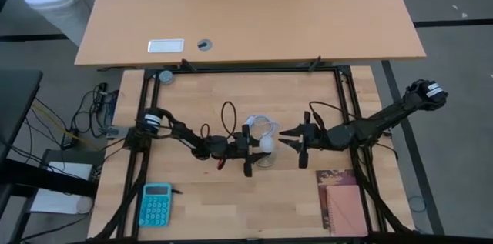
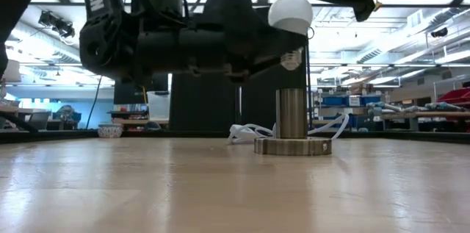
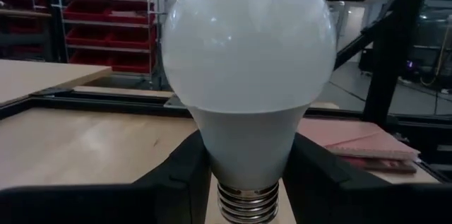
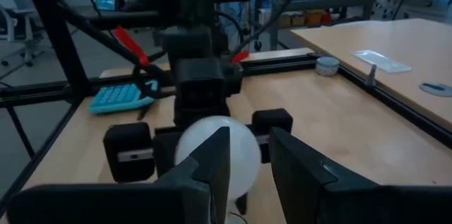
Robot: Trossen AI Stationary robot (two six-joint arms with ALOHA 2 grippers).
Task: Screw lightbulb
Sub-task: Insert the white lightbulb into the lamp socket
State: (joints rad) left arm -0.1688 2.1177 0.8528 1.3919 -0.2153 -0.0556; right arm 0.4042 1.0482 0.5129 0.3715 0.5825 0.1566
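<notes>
Two arms meet at the centre of the high view: the left gripper (image 1: 248, 150) holds the lightbulb (image 1: 266, 144), and the right gripper (image 1: 293, 140) is just beside it with its fingers spread.

Low view, upper middle: the bulb (image 2: 290, 12) hangs above the metal socket (image 2: 292, 125), not touching it, a white cable (image 2: 246, 131) behind.

Left wrist view: the fingers (image 3: 180, 174) clamp the bulb's (image 3: 247, 61) white neck.

Right wrist view: the left finger covers part of the globe (image 4: 244, 157).

You see the white lightbulb (image 3: 248, 75) standing upright, its screw base pointing down, held between the left claw's (image 3: 247, 181) two dark fingers (image 3: 176, 181) above the wooden worktop (image 3: 78, 146).
</notes>
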